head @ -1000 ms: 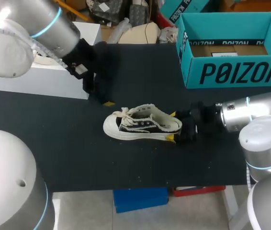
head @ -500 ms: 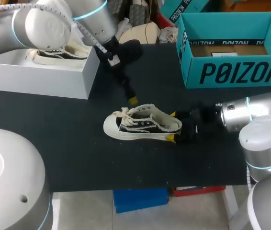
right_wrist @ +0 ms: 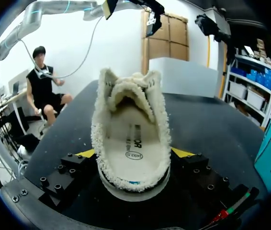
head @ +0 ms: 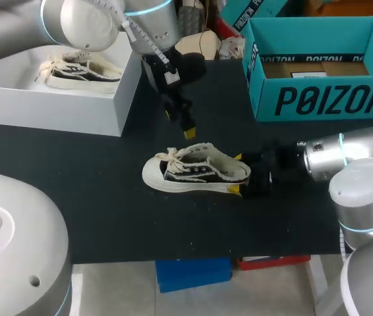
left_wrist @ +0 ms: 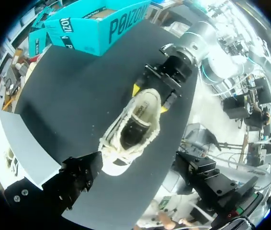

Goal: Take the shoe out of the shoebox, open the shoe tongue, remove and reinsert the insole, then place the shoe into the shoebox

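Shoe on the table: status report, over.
Right gripper shut on the shoe at the heel. Left gripper open, empty, above the shoe. Shoe upright on the table, insole in. Nothing in the way.

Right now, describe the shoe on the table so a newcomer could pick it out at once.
On the black table, between the white box and the teal shoebox, a cream-and-black low sneaker stands with its heel in the right gripper. A matching sneaker lies inside that box; this one sits in the open.
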Controlling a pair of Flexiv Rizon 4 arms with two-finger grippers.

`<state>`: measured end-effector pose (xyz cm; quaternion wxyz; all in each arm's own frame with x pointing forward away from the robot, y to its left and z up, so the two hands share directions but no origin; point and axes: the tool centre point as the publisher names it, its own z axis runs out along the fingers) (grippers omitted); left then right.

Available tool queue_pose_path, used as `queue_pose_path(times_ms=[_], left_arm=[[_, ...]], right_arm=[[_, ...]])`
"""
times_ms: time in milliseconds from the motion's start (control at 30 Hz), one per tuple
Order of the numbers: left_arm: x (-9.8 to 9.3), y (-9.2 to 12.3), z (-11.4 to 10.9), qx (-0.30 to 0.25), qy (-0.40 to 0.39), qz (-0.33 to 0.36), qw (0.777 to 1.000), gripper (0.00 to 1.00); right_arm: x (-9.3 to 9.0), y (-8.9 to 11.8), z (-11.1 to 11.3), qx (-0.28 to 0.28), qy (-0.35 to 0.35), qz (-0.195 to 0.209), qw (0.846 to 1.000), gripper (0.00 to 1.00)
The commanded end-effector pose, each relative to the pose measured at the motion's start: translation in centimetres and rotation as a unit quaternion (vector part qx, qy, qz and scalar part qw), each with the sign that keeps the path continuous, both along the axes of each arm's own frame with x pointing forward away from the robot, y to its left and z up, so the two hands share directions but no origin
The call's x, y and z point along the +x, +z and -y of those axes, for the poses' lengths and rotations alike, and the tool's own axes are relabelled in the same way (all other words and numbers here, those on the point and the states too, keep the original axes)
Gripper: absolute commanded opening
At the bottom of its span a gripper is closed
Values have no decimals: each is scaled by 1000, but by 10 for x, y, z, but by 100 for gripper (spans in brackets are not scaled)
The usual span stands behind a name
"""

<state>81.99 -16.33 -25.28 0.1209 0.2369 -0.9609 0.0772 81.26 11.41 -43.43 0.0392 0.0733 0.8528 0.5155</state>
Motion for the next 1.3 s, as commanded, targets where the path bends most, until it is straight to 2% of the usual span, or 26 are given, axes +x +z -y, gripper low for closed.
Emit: queue_pose_path(times_ms=[33,100,167,633,733,967,1100,1300], left_arm=[[3,0,9,217,286,-24,933,100],[2,-2,10,251,350,-5,902,100],[0,-3,14,266,377,2,887,100],[-1,-2,16,269,371,10,889,100],[-10,-3,24,260,404,72,874,100],[-23,-19,44,237,442,139,854,100],[-21,-27,51,235,440,130,857,100],[-16,-45,63,262,440,132,849,100]], right_arm=[[1,-2,-1,-1,-1,0,1000,0],[1,-2,-1,-1,-1,0,1000,0],[1,-2,-1,-1,-1,0,1000,0],[1,-2,-1,-1,-1,0,1000,0],[1,-2,-1,-1,-1,0,1000,0],[1,-2,-1,-1,-1,0,1000,0],[1,-2,-1,-1,-1,0,1000,0],[1,-2,-1,-1,-1,0,1000,0]])
